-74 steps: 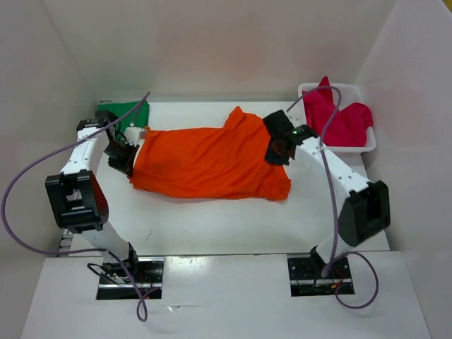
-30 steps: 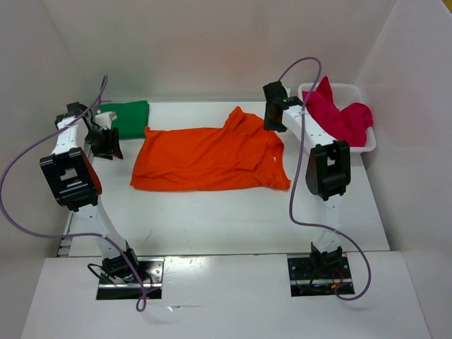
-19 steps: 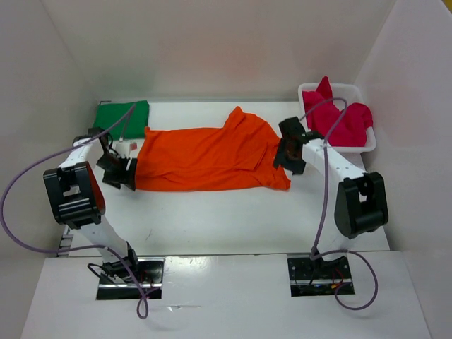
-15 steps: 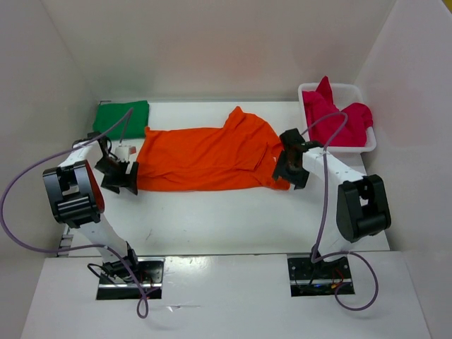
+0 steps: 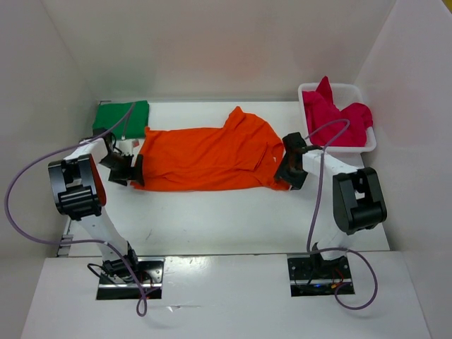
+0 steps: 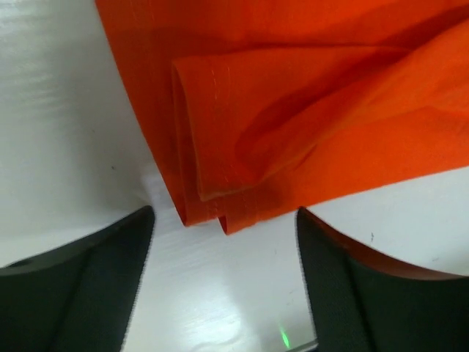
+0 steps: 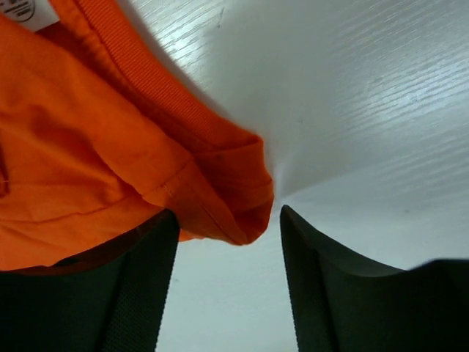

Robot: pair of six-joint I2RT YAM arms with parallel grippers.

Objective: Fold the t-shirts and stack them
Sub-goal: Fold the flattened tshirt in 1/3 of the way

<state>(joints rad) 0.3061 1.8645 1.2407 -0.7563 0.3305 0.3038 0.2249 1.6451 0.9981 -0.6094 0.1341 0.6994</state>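
Closing the left gripper [image 6: 223, 220] and right gripper [image 7: 227, 214], both agape at the orange t-shirt [image 5: 212, 152] corners, you risk pinching one layer (hem seems doubled).

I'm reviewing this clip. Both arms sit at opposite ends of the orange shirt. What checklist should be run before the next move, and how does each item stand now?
1. Left gripper open, hem corner of the orange t-shirt between its jaws: ok.
2. Right gripper open, collar-end corner between its jaws: ok.
3. Cloth pinched by either gripper: not ok, neither has closed on it yet.
4. Orange t-shirt lying flat: not ok, layers are doubled at both corners.
5. Fingers low enough to catch every layer: cannot tell.
6. Green t-shirt folded at the far left and magenta t-shirt bunched in the basket, both clear of the grippers: ok.
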